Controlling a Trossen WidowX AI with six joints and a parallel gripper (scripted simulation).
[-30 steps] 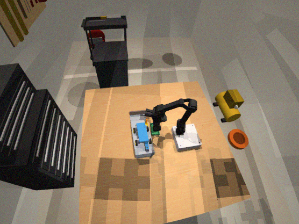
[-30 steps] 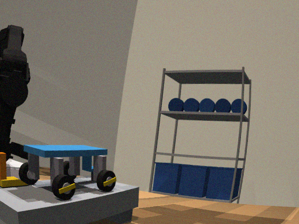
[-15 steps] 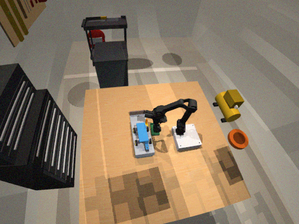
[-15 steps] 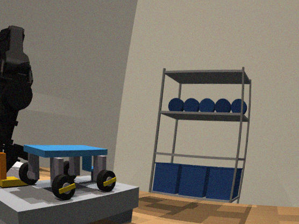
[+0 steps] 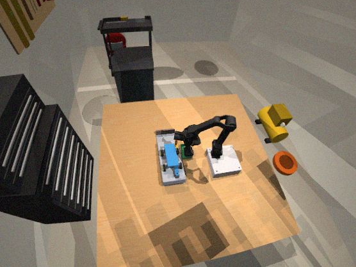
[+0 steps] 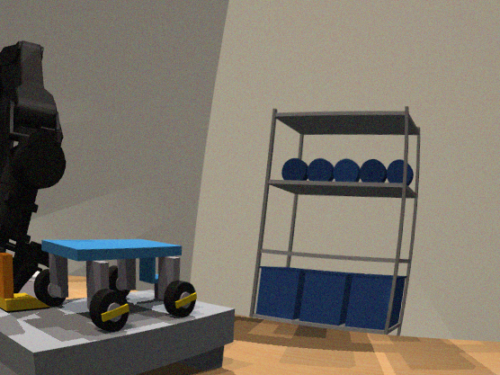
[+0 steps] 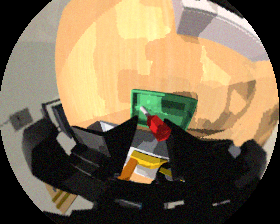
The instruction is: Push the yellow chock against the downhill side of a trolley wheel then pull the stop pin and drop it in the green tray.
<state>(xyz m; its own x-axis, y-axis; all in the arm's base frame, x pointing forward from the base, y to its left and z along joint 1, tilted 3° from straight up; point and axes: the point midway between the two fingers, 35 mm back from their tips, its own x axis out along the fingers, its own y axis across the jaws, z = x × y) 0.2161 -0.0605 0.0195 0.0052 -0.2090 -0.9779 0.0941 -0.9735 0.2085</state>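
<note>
The single black arm (image 5: 221, 132) rose from its white base plate (image 5: 224, 164), folded at the elbow at about 1 o'clock of the base, and reached toward 9 o'clock. The forearm sloped down to the wrist, which pointed the gripper (image 5: 187, 151) downward. The jaws stood partly apart, gripping nothing. In the wrist view, both dark fingers framed the lower field.

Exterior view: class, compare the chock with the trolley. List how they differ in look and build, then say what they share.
Colour: the chock is yellow with an orange handle, while the trolley has a blue deck on grey legs.
Build: the trolley stands on black wheels, while the chock has none and sits flat.
Shared: both rest on the grey ramp.
</note>
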